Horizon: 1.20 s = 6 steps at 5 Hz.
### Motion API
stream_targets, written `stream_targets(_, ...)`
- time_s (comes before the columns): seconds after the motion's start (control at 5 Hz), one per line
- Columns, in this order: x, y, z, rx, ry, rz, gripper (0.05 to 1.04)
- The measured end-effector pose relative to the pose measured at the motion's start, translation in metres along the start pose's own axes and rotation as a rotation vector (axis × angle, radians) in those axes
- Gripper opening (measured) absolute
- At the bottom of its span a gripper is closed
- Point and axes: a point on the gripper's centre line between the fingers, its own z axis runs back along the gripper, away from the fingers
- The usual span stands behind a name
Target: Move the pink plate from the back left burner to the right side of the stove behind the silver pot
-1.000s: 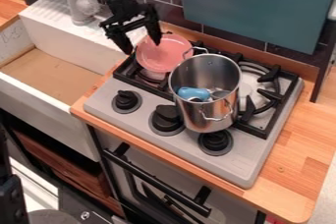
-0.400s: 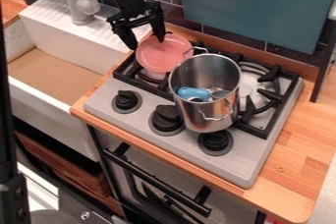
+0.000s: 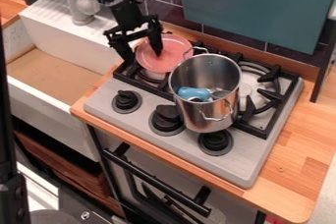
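Hanging in the camera view, to the left of and behind the metal pot (image 3: 207, 120): one black gripper (image 3: 142, 56), pointing down, jaws open, fingers (image 3: 156, 46) spread apart with nothing gripped. One finger shows over the plate's face, the other beside its left rim, a spread that would suit an edge lying between them; whether either touches cannot be told. Item, one pink plate (image 3: 174, 53), round, just left of the pot and slightly behind it, over the black grate (image 3: 281, 107), which probably bears it; how level it lies is unclear. The pot itself, upright, two wire handles, stands on the same grate, whose bars give its base a footing. Item, one blue object (image 3: 193, 94), inside the pot, low down, kept in by the wall; beside it, something metallic, kind uncertain. Items, three black knobs (image 3: 126, 100), in front of and to the left of the pot, set along the stove's front strip (image 3: 246, 164), presumably for easy reach; the rightmost is just before the pot. Item, one white sink (image 3: 46, 115), well left of the pot, with a grey faucet (image 3: 83, 4) at its back. Item, one blue-green panel (image 3: 256, 12), behind the pot.
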Motion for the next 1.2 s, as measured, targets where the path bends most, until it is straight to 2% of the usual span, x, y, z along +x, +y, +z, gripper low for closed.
stream_targets(0.2, -0.004, -0.004, -0.002, 0.019, -0.031, 0.034, 0.962)
stream_targets(0.4, -0.001, -0.005, -0.003, 0.026, -0.081, 0.047, 0.845)
stream_targets(0.8, -0.002, -0.013, -0.002, 0.013, -0.066, 0.039, 0.326)
stream_targets(1.0, -0.003, -0.016, -0.002, 0.007, -0.055, 0.053, 0.134)
stream_targets(1.2, -0.008, -0.021, -0.003, -0.009, -0.021, 0.058, 0.057)
